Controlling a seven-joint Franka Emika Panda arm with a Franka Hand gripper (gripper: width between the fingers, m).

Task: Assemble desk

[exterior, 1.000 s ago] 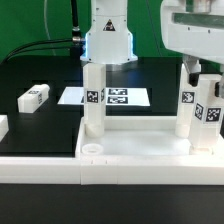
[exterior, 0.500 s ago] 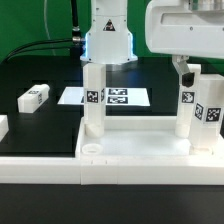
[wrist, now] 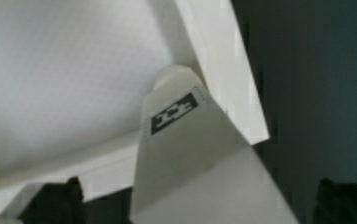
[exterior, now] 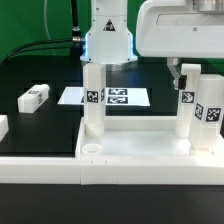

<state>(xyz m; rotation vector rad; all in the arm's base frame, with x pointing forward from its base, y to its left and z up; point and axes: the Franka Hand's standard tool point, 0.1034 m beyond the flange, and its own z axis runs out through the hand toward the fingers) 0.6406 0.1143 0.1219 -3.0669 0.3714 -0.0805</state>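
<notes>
The white desk tabletop (exterior: 130, 152) lies at the front with its raised rim up. Three white tagged legs stand upright in it: one at the exterior view's left (exterior: 93, 100) and two at the right (exterior: 187, 112) (exterior: 211, 110). A loose leg (exterior: 33, 97) lies on the black table, and another shows at the left edge (exterior: 2, 125). My gripper (exterior: 180, 68) hangs just above the right-hand legs, one dark finger (exterior: 172, 71) showing. In the wrist view the gripper (wrist: 201, 205) is open, with a leg's top (wrist: 193, 150) between the fingertips (wrist: 58, 200) and gaps on both sides.
The marker board (exterior: 118, 97) lies flat behind the tabletop. The arm's white base (exterior: 108, 35) stands at the back centre. A long white rail (exterior: 110, 178) runs along the front. An open corner socket (exterior: 92, 147) sits at the tabletop's front left.
My gripper has turned in place above the right-hand legs. The legs and the tabletop have not moved.
</notes>
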